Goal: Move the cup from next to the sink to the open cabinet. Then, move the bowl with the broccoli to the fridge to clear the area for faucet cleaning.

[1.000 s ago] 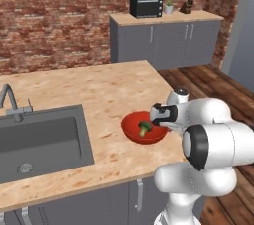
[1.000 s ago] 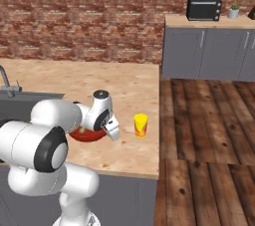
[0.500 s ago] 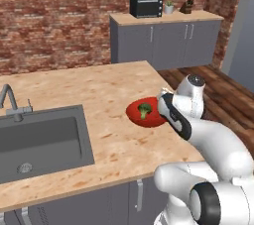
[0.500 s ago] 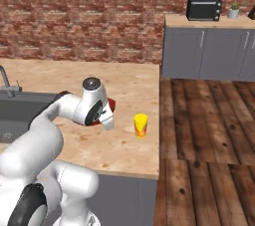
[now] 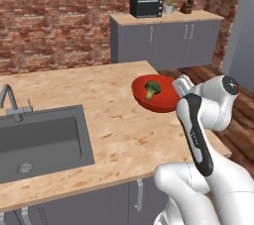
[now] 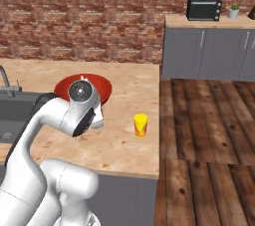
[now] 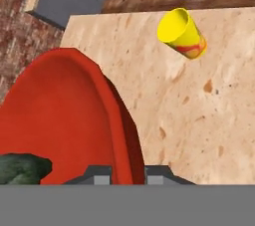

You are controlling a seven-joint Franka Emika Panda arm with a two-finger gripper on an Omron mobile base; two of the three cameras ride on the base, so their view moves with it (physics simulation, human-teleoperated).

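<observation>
My gripper is shut on the near rim of the glossy red bowl, one finger on each side of the wall. The bowl hangs a little above the light wood counter, near its right end, with the gripper at its right rim. The dark green broccoli lies inside it. The yellow cup stands upright on the counter to the right of the bowl, apart from it, and shows as the cup beyond the rim. The open cabinet and the fridge are out of view.
The dark sink with its silver faucet sits at the counter's left. The counter's right edge drops to a wood floor. Low grey cabinets carrying a black microwave stand against the brick wall.
The jaws closed on the bowl's rim. The arm then swung up and away from the base, carrying the bowl and broccoli off the counter. The cup stayed where it was.
</observation>
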